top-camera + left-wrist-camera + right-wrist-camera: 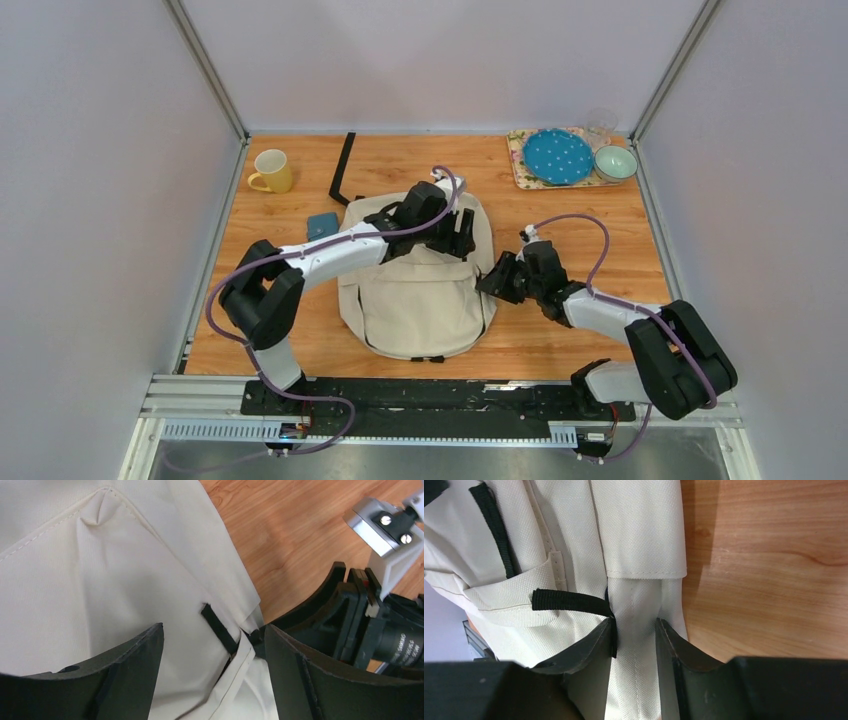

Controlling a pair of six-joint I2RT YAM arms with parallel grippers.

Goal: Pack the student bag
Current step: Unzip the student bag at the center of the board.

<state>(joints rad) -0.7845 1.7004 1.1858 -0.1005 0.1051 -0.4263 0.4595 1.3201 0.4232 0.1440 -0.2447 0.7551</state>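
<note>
The student bag (415, 290), a cream backpack with black straps, lies flat in the middle of the wooden table. My left gripper (462, 235) hovers over the bag's upper right part. In the left wrist view it (212, 645) is open, with a black zipper pull (218, 630) on the cream fabric between its jaws. My right gripper (488, 282) is at the bag's right edge. In the right wrist view it (634, 630) is closed on a fold of the bag's side fabric (639, 530), next to a black strap loop (569, 601).
A yellow mug (271, 171) stands at the back left. A black L-shaped piece (343, 168) and a small blue object (322, 225) lie near the bag's top left. A tray (522, 168) at the back right holds a blue plate (558, 157), a bowl (615, 162) and a glass (600, 125).
</note>
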